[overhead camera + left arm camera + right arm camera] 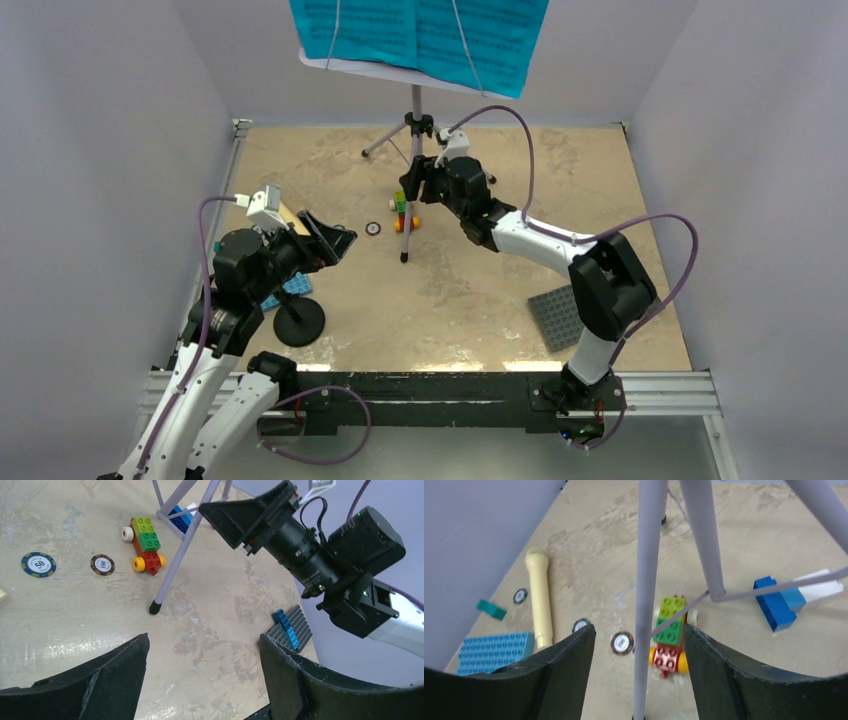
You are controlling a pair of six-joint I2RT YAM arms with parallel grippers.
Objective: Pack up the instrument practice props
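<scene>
The music stand carries teal sheet-music pages (420, 35) at the back, on a lavender pole (416, 110) with a tripod. My right gripper (408, 185) is open, its jaws either side of the front tripod leg (646, 605) without touching it; its midpoint (639, 640) lies on that leg. The leg also shows in the left wrist view (175, 565). My left gripper (340, 240) is open and empty above bare table (202, 650). The cream microphone (539, 597) lies flat at the left. The black mic stand base (299, 322) sits near the left arm.
A brick car (670, 635) and poker chips (102, 564) lie by the leg's foot. Blue and white bricks (791, 597) lie under the tripod. A blue baseplate (494, 652) is at the left, a grey baseplate (556, 315) at the front right. White walls enclose the table.
</scene>
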